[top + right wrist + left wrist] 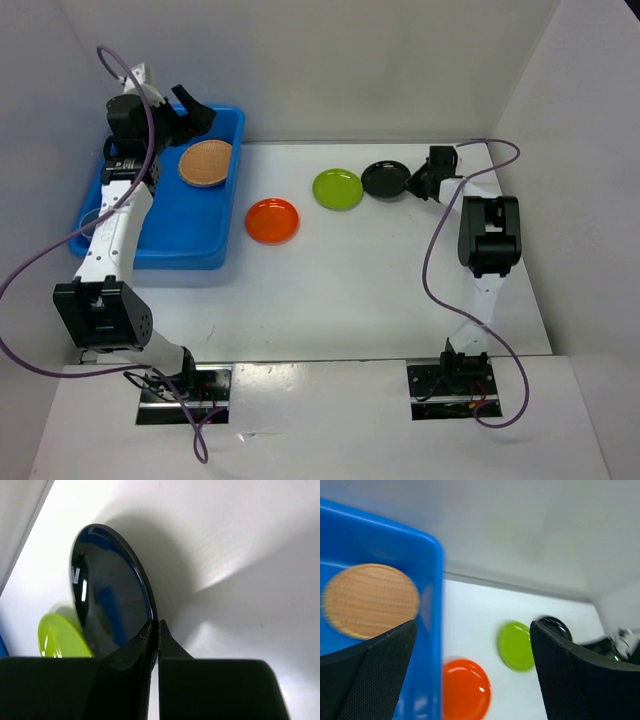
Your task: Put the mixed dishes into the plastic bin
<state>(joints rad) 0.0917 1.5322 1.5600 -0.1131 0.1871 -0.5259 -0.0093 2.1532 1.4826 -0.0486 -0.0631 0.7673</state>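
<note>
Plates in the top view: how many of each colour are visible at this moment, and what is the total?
tan woven-look plate: 1, lying in the blue bin
orange plate: 1, on the table
lime-green plate: 1, on the table
black plate: 1, its rim pinched by the right gripper
Total: 4 plates

Inside the blue bin (432, 570) lay a tan woven-look plate (370, 600), while outside its wall sat an orange plate (465, 687) nearest, a lime-green plate (515, 645) farther, a black plate (553, 627) farthest, pinched by the right gripper.
</note>
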